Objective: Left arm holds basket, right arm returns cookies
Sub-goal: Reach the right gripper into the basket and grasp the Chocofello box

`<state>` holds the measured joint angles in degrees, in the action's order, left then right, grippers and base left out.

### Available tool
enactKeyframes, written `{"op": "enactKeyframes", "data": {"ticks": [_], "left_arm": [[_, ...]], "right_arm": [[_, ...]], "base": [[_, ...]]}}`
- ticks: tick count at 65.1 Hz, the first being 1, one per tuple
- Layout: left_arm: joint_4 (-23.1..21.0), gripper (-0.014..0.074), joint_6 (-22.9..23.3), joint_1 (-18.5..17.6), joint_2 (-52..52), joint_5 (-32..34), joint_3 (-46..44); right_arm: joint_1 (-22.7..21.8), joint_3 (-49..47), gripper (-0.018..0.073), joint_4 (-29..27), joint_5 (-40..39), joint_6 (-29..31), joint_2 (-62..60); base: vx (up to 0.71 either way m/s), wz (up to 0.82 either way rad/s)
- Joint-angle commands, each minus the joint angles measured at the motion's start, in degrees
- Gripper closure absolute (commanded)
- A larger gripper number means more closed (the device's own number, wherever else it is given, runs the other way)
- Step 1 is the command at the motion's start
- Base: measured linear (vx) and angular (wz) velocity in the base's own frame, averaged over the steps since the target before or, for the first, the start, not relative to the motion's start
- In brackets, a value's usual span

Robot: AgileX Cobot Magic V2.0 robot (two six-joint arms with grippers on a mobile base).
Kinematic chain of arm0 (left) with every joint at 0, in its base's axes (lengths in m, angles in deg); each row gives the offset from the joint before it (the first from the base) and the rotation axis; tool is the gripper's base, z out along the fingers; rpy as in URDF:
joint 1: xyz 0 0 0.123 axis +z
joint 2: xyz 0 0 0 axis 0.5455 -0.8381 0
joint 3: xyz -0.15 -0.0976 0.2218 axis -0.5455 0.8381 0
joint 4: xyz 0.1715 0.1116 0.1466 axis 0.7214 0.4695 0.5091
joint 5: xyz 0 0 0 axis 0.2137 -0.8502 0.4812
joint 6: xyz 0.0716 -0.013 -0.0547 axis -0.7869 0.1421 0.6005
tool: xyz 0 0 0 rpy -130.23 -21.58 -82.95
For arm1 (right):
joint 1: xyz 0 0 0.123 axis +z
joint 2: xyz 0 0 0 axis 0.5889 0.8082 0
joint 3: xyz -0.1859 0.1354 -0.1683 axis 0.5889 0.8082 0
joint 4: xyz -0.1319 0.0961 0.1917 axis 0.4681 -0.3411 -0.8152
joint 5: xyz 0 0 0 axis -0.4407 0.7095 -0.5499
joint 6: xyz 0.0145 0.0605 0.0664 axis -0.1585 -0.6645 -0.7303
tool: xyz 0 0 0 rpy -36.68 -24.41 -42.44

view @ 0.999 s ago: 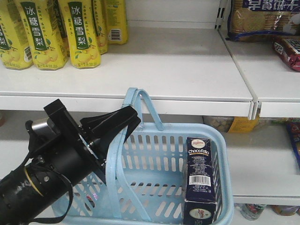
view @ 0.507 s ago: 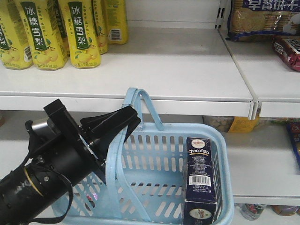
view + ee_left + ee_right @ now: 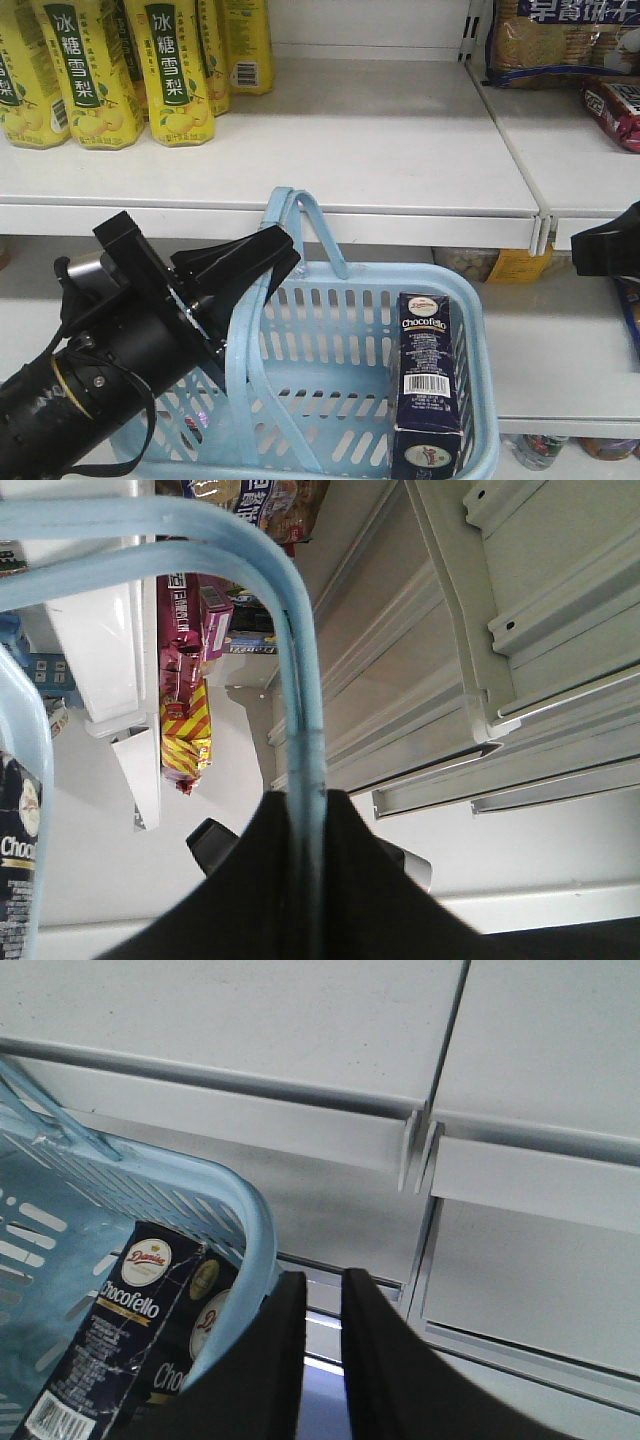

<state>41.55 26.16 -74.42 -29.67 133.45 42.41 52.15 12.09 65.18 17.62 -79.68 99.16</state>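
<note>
The pale blue basket hangs in front of the shelves. My left gripper is shut on its two hoop handles, and the left wrist view shows the handle running between the black fingers. The navy cookies carton stands upright in the basket's right end, also in the right wrist view as the carton. My right gripper is just outside the basket rim, with a narrow gap between its fingers and nothing in it. The front view shows it as a black shape at the right edge.
Yellow drink bottles stand at the left of the upper white shelf. Biscuit packs lie on the upper right shelf. A shelf divider edge sits above the basket's right side. Snack bags show past the handle.
My right gripper has come into the front view at the right edge, where it did not show before. The left arm, basket and carton have not moved.
</note>
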Motion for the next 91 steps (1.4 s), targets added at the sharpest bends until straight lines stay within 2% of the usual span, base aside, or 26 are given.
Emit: {"op": "enactKeyframes", "data": {"ticks": [1,16,21,26,39,59,75,91], "left_arm": [[-7.6,0.0599,-2.0,0.9,1.2,5.9,-2.2],[-7.6,0.0599,-2.0,0.9,1.2,5.9,-2.2],[-7.6,0.0599,-2.0,0.9,1.2,5.9,-2.2],[-7.6,0.0599,-2.0,0.9,1.2,5.9,-2.2],[-7.6,0.0599,-2.0,0.9,1.2,5.9,-2.2],[-7.6,0.0599,-2.0,0.9,1.2,5.9,-2.2],[-7.6,0.0599,-2.0,0.9,1.2,5.9,-2.2],[-7.6,0.0599,-2.0,0.9,1.2,5.9,-2.2]], "right_arm": [[0.0,-1.9,0.0365,0.0,-2.0,0.2,-0.2],[0.0,-1.9,-0.0017,-1.1,-1.5,-0.3,-0.4],[0.0,-1.9,-0.0109,-1.7,-1.2,-1.0,-0.4],[0.0,-1.9,-0.0154,-2.9,-1.1,-2.0,-0.4],[0.0,-1.9,-0.0136,-6.0,-1.0,-3.4,0.4],[0.2,-6.1,-0.0002,-12.0,1.8,-3.4,4.9],[8.4,-11.4,0.0017,-12.1,5.3,-3.5,9.8],[10.5,-12.3,0.0006,-11.9,7.7,-9.1,12.8]], "base": [[0.00,0.00],[0.00,0.00],[0.00,0.00],[0.00,0.00],[0.00,0.00],[0.00,0.00],[0.00,0.00],[0.00,0.00]]}}
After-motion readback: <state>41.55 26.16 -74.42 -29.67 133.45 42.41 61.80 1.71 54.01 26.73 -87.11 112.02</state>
